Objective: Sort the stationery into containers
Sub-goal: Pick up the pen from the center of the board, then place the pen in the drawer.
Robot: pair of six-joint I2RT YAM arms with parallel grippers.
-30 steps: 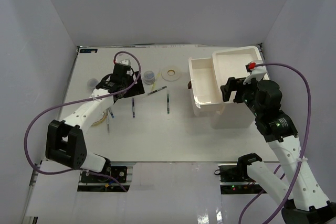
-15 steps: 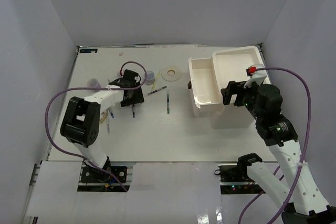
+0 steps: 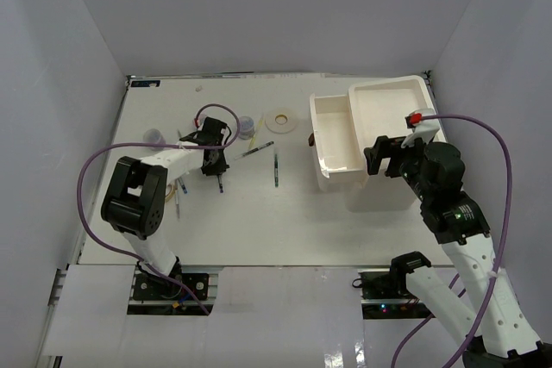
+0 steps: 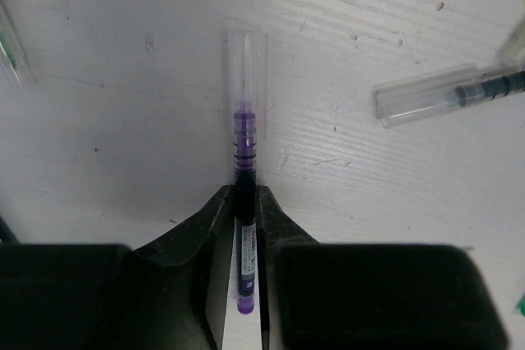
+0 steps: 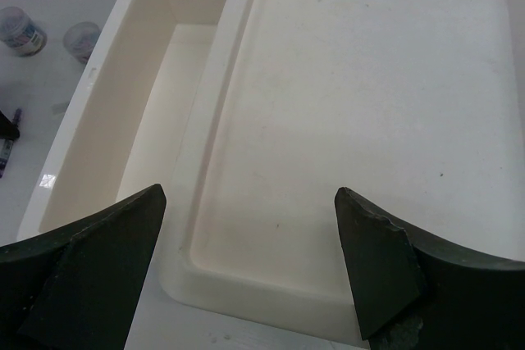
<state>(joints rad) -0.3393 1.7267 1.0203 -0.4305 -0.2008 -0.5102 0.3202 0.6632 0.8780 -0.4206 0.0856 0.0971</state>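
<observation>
Left fingers [image 4: 209,235], earlier wide, now seemingly pinch purple pen [image 4: 246,161]

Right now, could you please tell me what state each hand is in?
Left hand: closed on a purple pen.
Right hand: open, holding nothing, above the organiser.

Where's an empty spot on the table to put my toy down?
The widest bare patch is the near strip of the table, between the pens and the near edge. The open drawer and tray top of the organiser are bare too. It is crowded mid-left: pens, jars and the tape ring cluster around the left gripper, which pinches a purple pen.
</observation>
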